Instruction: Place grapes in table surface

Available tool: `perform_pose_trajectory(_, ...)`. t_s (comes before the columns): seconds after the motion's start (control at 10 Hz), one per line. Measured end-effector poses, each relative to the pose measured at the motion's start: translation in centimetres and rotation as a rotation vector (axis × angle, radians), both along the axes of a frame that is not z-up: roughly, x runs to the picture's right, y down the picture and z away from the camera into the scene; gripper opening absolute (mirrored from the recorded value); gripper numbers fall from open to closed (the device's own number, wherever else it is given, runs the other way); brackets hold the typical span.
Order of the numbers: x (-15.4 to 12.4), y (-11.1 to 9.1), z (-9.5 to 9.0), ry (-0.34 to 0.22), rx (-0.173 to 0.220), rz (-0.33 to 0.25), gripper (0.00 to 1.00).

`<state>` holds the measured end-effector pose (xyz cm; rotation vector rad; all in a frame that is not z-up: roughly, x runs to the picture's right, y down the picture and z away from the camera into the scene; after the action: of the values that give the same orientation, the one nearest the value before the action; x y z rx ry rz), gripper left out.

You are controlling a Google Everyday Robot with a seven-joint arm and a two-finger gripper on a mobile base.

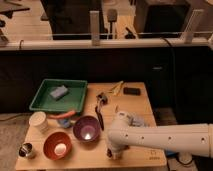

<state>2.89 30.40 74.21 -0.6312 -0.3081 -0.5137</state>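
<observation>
White-cased gripper (114, 153) sits low on the table surface (142, 106), near its front edge. You cannot tell from this view whether it is parted or closed, nor what it carries. The grapes are not visible anywhere on the bare wood; they are probably hidden between the gripper's fingers. Just left of the gripper and slightly farther back stands the purple bowl (86, 128), with the orange bowl (57, 145) beyond it. Farther back and left lies the green tray (42, 104). Step in hand, on this reading: the pick-up. Your next move calls for a closed gripper and a straight lift that keeps clear of the purple bowl.
</observation>
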Motion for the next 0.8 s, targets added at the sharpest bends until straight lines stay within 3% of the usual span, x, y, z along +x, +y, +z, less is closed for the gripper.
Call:
perform_pose_trajectory(0.3, -1.0, -3.4, -2.0, -0.034, 0.035, -0.025, 0.00)
perform_pose_trajectory(0.8, -1.2, -11.4, -8.9, -0.059, 0.123, -0.046, 0.00)
